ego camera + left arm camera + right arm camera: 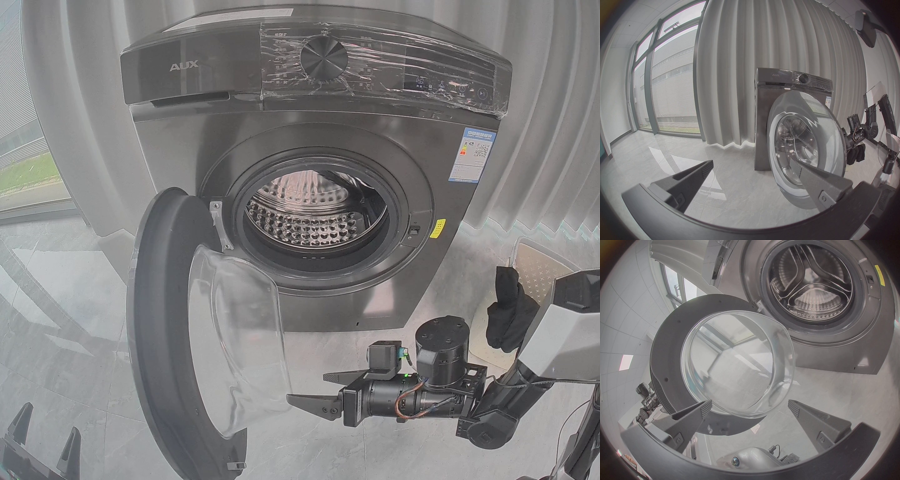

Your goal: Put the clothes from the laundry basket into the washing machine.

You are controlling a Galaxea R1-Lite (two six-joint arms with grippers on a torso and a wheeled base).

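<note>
One washer, door open; one basket of dark clothes.
Washer (pixel 300 300) on the floor, door (pixel 165 325) swung wide to the robot's left, drum (pixel 306 209) exposed; basket (pixel 544 269) on the floor right of the washer, dark clothes (pixel 509 309) draped over its rim; right gripper (pixel 307 387) low before the washer, just beside the door's glass bowl, fingers apart, empty; left gripper (pixel 45 431) far left, fingers apart, empty.

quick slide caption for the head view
Open right gripper near the open door of the washing machine, dark clothes on the laundry basket.
</note>
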